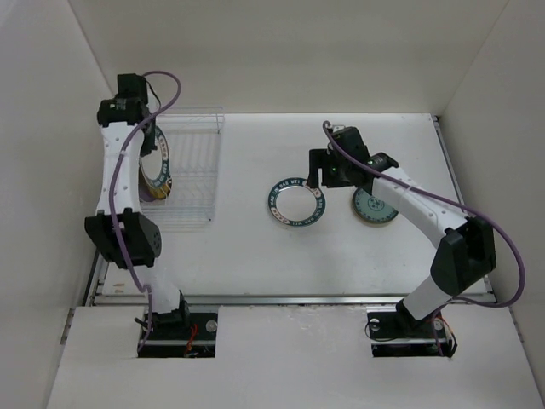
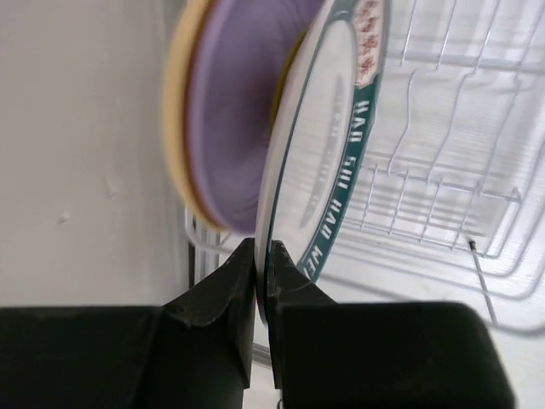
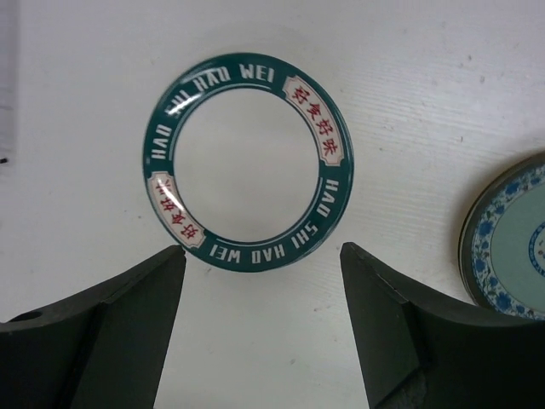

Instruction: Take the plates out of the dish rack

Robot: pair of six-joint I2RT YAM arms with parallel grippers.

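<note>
Racked plate pinched, L tool | R tool wide, above flat plate

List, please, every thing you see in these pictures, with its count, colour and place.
dish rack: 1, white wire, table's far left.
tan plate: 1, tan, purple underside, upright in rack.
rack plate: 1, white, teal lettered rim, upright in rack.
table plate: 1, same pattern, flat, mid-table.
teal plate: 1, blue-patterned, flat, to its right.
table: 1, white.
left gripper: 1, black, shut on rack plate.
right gripper: 1, black, open above table plate.
</note>
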